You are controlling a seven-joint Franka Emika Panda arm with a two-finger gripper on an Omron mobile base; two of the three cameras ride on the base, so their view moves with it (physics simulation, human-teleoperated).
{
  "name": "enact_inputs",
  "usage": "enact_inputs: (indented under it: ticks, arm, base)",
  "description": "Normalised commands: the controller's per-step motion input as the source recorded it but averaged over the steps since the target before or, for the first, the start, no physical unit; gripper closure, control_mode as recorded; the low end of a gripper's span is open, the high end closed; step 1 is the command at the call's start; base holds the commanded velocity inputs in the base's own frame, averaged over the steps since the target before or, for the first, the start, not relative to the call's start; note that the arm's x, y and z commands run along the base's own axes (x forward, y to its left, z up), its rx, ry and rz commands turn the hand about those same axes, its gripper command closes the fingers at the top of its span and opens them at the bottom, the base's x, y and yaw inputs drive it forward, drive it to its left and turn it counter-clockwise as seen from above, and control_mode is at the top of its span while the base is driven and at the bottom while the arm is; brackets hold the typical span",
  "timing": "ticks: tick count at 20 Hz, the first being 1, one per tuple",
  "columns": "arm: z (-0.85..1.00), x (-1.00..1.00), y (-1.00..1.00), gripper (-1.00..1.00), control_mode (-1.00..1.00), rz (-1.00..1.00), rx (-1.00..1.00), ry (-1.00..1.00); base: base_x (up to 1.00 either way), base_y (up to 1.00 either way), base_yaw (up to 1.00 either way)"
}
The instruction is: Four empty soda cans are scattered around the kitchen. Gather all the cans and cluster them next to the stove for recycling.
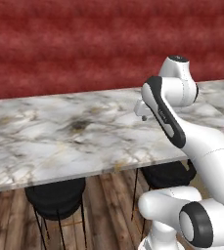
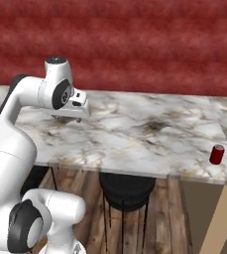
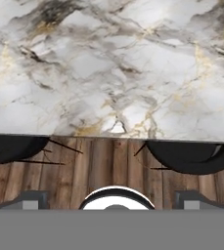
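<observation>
End effector open; right base view shows red can.

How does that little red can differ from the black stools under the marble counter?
The red can is small and bright red with a silver top; the black stools are far bigger and dark all over. The can stands on top of the marble counter, near its front edge at the right end; the stools stand on the wooden floor, tucked beneath it. Both are round and upright.
</observation>
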Motion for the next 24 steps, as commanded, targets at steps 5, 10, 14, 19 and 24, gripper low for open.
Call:
enact_inputs:
  ticks: [5, 10, 14, 19, 24]
  arm:
    - [0.00, 0.00, 0.00, -1.00, 1.00, 0.00, 0.00, 0.00]
    - [0.00, 0.00, 0.00, -1.00, 1.00, 0.00, 0.00, 0.00]
    - [0.00, 0.00, 0.00, -1.00, 1.00, 0.00, 0.00, 0.00]
    - [0.00, 0.00, 0.00, -1.00, 1.00, 0.00, 0.00, 0.00]
    - [0.00, 0.00, 0.00, -1.00, 1.00, 0.00, 0.00, 0.00]
  base:
    - [-0.29, -0.52, -0.07]
    - [-0.18, -0.37, -0.12]
    - [-0.10, -0.21, -0.23]
    - [-0.07, -0.17, -0.28]
    - [-0.03, -0.21, -0.31]
